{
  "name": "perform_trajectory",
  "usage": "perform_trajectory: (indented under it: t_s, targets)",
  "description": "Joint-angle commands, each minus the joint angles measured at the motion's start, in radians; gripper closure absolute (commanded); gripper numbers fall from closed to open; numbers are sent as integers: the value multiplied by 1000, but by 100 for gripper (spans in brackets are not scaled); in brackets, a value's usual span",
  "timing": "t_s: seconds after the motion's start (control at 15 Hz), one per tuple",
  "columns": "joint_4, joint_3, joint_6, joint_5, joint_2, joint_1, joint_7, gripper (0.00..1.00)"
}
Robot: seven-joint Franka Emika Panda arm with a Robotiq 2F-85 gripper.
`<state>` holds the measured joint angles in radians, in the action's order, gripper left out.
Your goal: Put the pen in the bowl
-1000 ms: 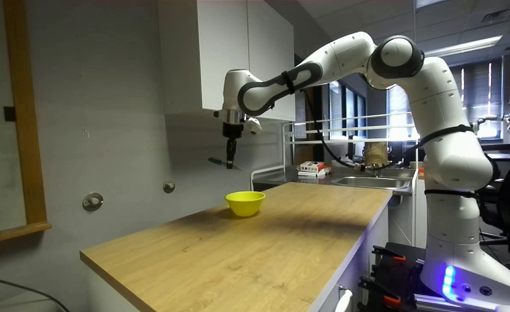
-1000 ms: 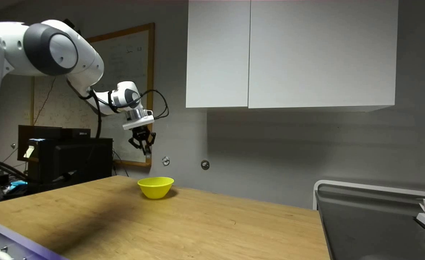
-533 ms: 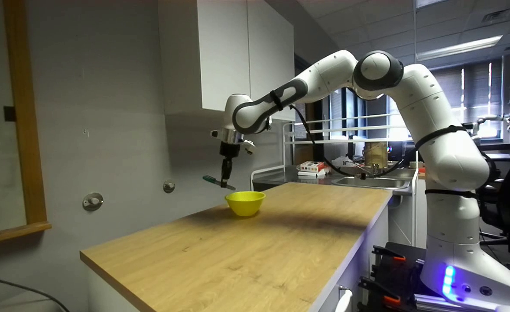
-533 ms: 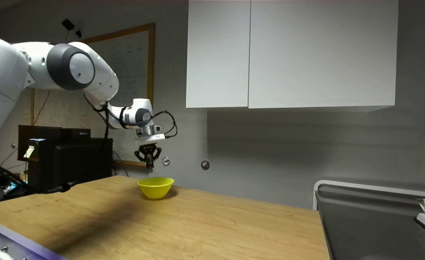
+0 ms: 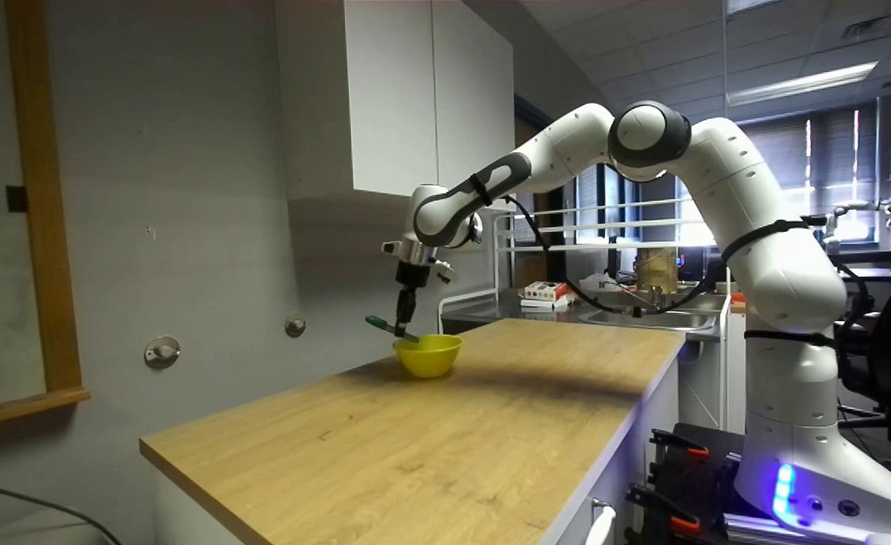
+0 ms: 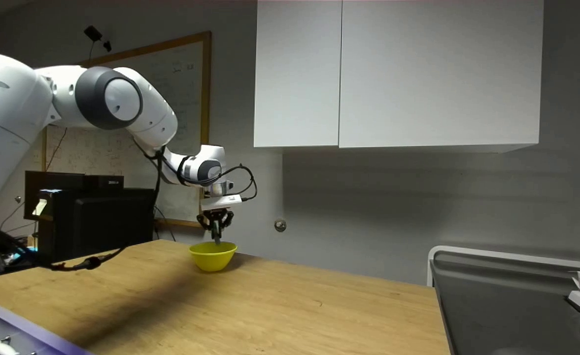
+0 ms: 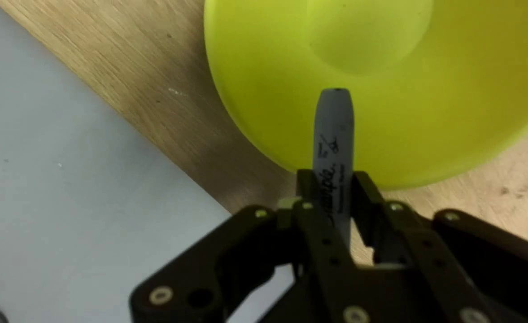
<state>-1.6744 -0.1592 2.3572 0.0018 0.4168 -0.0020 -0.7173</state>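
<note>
1. At the left of an exterior view, your pen [image 5: 387, 327] seems to slope down from its green end to its grey end, which reaches over the bowl [image 5: 428, 363]; presumably you want the low end entering first.
2. Just rightward, your gripper [image 5: 401, 331] is clamped on the pen partway along, its fingers [image 7: 305, 184] pressing from both sides; that likely frees the grey end to reach past the rim.
3. Farther right, the bowl stands upright on the tabletop [image 5: 384, 454], near its edge, presumably to catch the pen.
4. Across the wrist view you meet one finger, the pen between, then the other finger. The grey end juts beyond them over the bowl's inside; whether it touches the rim, you cannot tell.
</note>
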Motion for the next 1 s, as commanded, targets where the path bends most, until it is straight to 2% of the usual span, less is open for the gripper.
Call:
perform_trajectory:
  t_s: [0.0, 0.53, 0.93]
  targets:
    - [-46, 1, 69, 24, -16, -14, 10, 93]
    - [-212, 0, 273, 67, -63, -46, 134, 94]
    - [-405, -2, 401, 62, -187, -58, 189, 94]
